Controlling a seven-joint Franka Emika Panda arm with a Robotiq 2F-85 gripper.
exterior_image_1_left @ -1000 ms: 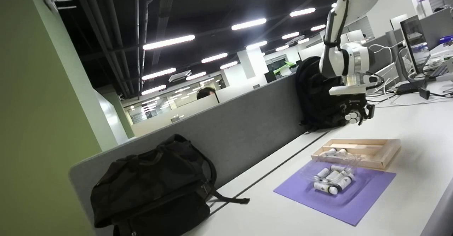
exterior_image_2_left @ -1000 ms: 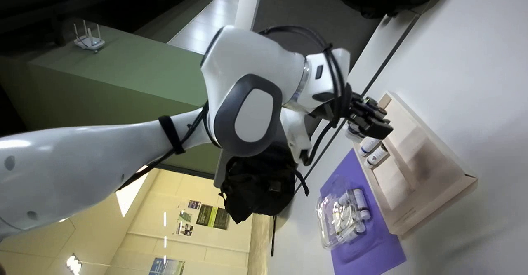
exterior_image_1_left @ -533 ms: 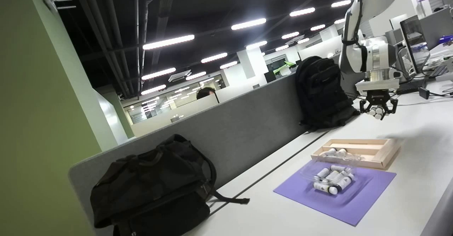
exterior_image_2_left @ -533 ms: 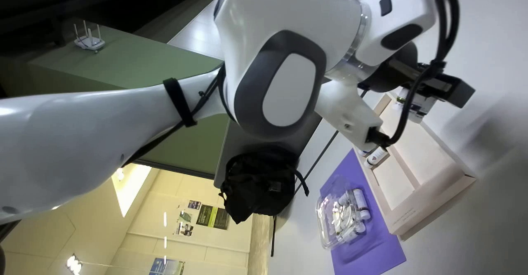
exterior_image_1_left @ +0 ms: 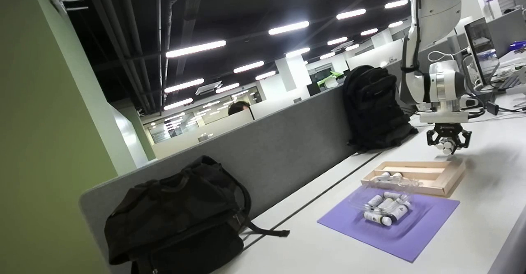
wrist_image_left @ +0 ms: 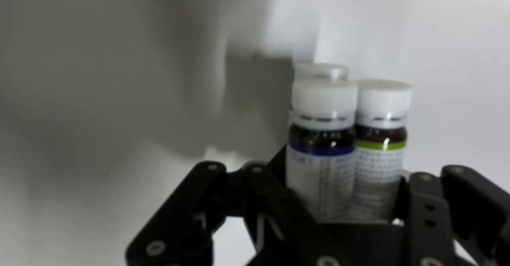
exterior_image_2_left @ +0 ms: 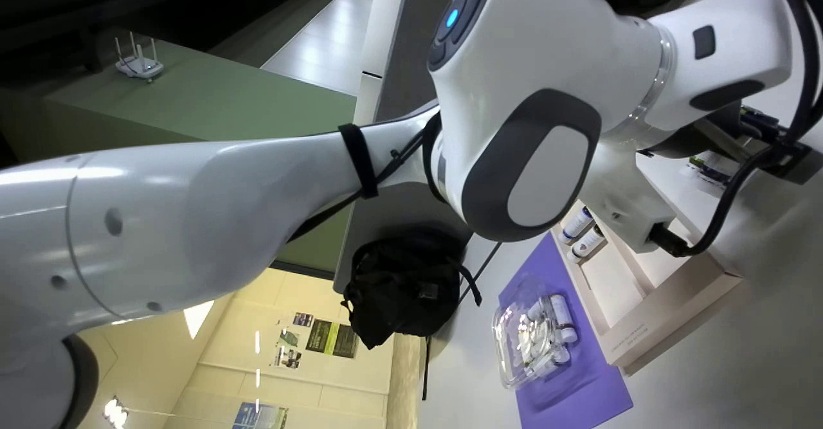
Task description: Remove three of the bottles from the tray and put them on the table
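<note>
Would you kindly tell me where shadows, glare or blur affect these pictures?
In the wrist view, soft shadows darken the pale grey-white desk top, and print on the small cylindrical white-capped bottles is mostly too blurred to read; in an exterior view, glare speckles the clear plastic container.

Bright ceiling lights (exterior_image_1_left: 288, 28) glare high above the gripper (exterior_image_1_left: 448, 147); soft, blurred shadows (wrist_image_left: 255, 94) dim the table (exterior_image_1_left: 472, 233) below it.

Our arm (exterior_image_1_left: 439, 19) bends down, our gripper (exterior_image_1_left: 449, 146) points downward, and its fingers (wrist_image_left: 426, 210) press inward, gripping, though we cannot quite see their tips.
</note>
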